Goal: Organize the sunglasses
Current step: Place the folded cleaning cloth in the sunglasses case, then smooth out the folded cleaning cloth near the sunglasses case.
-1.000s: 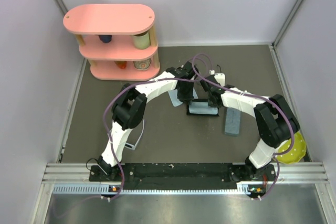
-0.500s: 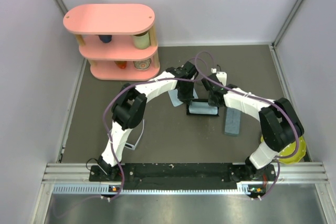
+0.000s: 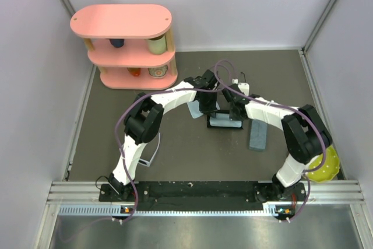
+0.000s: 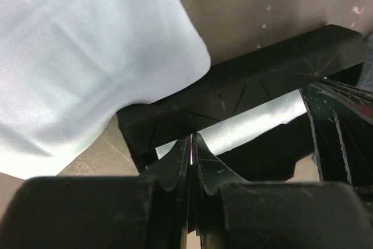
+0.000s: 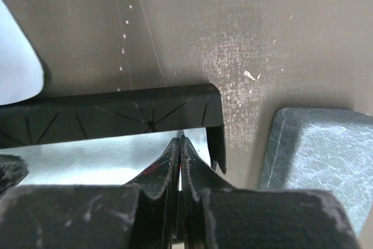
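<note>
An open black case [image 3: 225, 122] lies mid-table with a light blue cloth [image 3: 225, 122] in it. My left gripper [image 3: 208, 109] and right gripper [image 3: 235, 110] are both at the case. In the left wrist view the gripper [image 4: 192, 137] is shut, its tips over the cloth [image 4: 256, 119] below the case lid [image 4: 245, 80]. In the right wrist view the gripper [image 5: 179, 138] is shut, its tips on the cloth [image 5: 87, 164] by the lid [image 5: 111, 118]. A white loop [image 3: 152, 151] by the left arm may be the white sunglasses. The dark wire pair is out of view.
A second light blue cloth [image 4: 76, 56] lies left of the case. A grey-blue case [image 3: 257, 134] lies right of it and shows in the right wrist view [image 5: 317, 155]. A pink shelf [image 3: 125, 45] stands back left. A yellow-green bowl [image 3: 322, 165] sits at the right.
The right arm's elbow swung out and back a little. Both grippers stay shut at the black case.
</note>
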Robot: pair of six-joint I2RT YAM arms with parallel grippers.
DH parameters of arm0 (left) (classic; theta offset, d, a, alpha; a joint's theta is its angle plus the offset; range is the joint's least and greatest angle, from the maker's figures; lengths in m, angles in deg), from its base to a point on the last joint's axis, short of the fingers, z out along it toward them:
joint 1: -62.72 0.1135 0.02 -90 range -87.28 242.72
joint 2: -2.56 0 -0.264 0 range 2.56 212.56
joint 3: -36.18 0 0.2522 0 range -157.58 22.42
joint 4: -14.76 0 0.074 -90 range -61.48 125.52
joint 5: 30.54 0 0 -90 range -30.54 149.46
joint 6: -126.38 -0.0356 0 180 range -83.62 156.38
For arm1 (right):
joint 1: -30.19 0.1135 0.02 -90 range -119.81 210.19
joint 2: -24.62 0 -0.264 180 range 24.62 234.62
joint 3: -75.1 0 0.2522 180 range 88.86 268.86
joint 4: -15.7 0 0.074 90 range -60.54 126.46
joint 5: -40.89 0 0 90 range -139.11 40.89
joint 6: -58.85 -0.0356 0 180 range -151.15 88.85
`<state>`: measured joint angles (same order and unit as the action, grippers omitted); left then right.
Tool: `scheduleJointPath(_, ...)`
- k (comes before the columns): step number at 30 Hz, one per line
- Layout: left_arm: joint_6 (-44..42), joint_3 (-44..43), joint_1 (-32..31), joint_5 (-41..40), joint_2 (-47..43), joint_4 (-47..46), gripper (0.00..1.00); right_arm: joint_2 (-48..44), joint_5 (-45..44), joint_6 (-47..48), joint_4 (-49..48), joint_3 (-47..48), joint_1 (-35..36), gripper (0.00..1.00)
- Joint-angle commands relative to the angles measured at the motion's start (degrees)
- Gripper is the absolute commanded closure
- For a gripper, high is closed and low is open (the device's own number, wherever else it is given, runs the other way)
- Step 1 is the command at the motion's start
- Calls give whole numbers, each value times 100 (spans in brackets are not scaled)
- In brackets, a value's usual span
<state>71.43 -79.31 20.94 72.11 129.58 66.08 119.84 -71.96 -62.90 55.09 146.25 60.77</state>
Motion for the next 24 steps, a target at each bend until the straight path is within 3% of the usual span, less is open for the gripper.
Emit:
scheduleJointPath(1, -7, 101, -58, -270, -108, 84, 92, 339, -149, -77, -190, 185, -79, 100)
scheduleJointPath(14, -59, 145, -50, -615, -195, 454, 92, -11, -36, 2, -207, 79, -282, 100)
scheduleJointPath(24, -314, -67, -15, 27, -740, 138, 76, -821, 659, 19, 92, 423, -290, 90)
